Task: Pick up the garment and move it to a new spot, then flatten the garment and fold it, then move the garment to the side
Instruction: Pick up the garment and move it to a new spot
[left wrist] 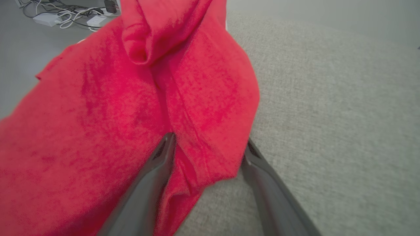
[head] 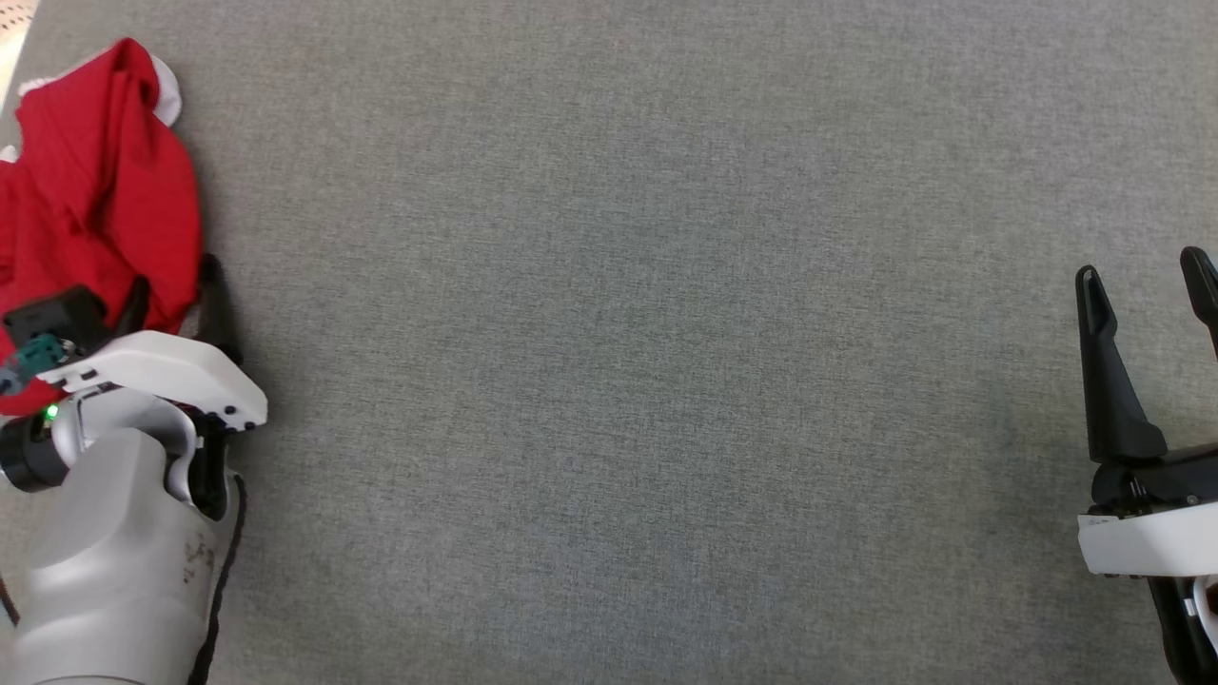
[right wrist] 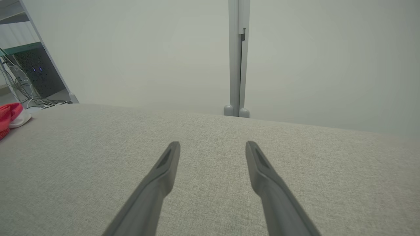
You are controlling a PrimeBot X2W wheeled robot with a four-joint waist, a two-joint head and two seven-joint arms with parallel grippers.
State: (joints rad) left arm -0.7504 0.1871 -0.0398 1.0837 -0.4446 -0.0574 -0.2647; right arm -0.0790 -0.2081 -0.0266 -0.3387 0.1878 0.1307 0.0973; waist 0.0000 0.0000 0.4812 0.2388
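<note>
Crumpled red fabric garment (head: 95,181), white trim, far left of grey cloth surface (head: 618,333), left gripper (left wrist: 208,144) fingers spread astride its near fold, right gripper (head: 1145,268) fingers spread over bare surface, far right.

I am looking over a grey woven cloth (head: 609,342) that is lying flat across the whole work surface, with soft, even light falling on it. At its far edge a plain pale wall (right wrist: 131,49) is rising, and a grey post (right wrist: 237,65) is standing before it on two rounded feet. At the far left a rack (right wrist: 54,62) is holding a dark box (right wrist: 36,70) with small blue lights glowing. Beyond the cloth's left edge, grey floor (left wrist: 19,49) is showing, with white adapters (left wrist: 44,19) and tangled cables (left wrist: 70,11) lying on it.
</note>
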